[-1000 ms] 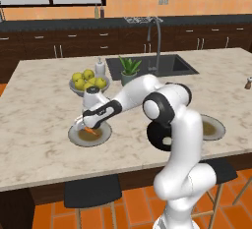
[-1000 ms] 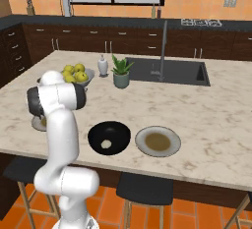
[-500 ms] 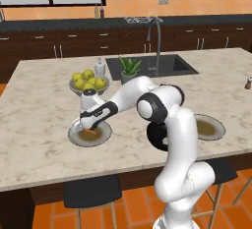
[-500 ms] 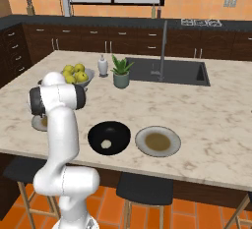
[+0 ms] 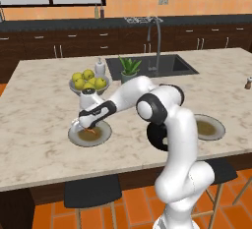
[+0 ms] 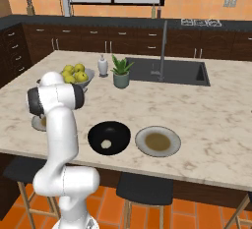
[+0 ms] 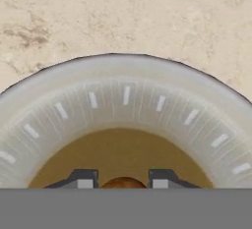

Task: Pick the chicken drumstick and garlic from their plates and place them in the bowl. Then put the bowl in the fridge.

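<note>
Marble runs across the island worktop [image 5: 44, 105], with dark cabinets behind it and a sink [image 5: 152, 66] set into it. We have our gripper [image 5: 84, 126] lowered onto the plate [image 5: 78, 138] near the worktop's front left part, and in the hand view our two fingertips [image 7: 83, 179] stand on either side of the orange-brown chicken drumstick [image 7: 123, 183], which sits on the plate's brownish centre. We judge the jaws to be closing around it, narrow but not shut; whether they already press on it we cannot tell. The black bowl [image 6: 109, 137] waits near the front edge, well apart from this plate, with the garlic [image 6: 106, 144] already lying inside it as a small pale lump. Just beside the bowl, on the side away from our arm, sits the second plate [image 6: 158, 141], bare of food. A fruit bowl [image 5: 88, 82] of yellow-green fruit stands just behind the drumstick's plate. To do this step well, we should let the fingers settle fully before lifting, since the piece is small and tapered and may slip out if pinched near its thin end. We should rise straight up so the plate's rim is cleared, keep away from the fruit bowl, then carry it across to the black bowl and release low so it does not bounce out.
</note>
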You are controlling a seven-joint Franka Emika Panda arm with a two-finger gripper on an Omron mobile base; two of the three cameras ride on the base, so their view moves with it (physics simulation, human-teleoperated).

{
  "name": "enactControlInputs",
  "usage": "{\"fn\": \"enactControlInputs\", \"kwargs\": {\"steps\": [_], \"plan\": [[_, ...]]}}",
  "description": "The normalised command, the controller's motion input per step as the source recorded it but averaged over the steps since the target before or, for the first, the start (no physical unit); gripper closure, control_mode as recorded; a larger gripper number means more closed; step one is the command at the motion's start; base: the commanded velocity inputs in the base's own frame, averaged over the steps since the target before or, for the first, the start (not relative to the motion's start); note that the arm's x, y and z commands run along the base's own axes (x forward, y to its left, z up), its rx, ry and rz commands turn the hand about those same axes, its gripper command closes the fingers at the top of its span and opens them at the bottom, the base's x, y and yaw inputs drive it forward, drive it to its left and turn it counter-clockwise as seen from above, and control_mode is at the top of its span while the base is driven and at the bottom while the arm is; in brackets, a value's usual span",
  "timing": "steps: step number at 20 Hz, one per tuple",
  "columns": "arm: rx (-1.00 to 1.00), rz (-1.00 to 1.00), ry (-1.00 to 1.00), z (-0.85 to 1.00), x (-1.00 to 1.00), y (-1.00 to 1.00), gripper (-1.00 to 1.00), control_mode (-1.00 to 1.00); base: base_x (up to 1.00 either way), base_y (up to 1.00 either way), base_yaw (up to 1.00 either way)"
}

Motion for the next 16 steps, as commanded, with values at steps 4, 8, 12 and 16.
{"fn": "enactControlInputs", "kwargs": {"steps": [4,8,12,16], "plan": [[0.03,0.00,0.00,0.47,-0.29,-0.52,1.00,-1.00,0.00,0.00,0.00],[0.03,0.00,0.00,0.79,-0.36,-0.67,1.00,-1.00,0.00,0.00,0.00],[0.02,0.00,-0.01,0.81,-0.42,-0.85,1.00,-1.00,0.00,0.00,0.00],[0.03,0.00,0.00,0.83,-0.42,-0.97,1.00,-1.00,0.00,0.00,0.00]]}}
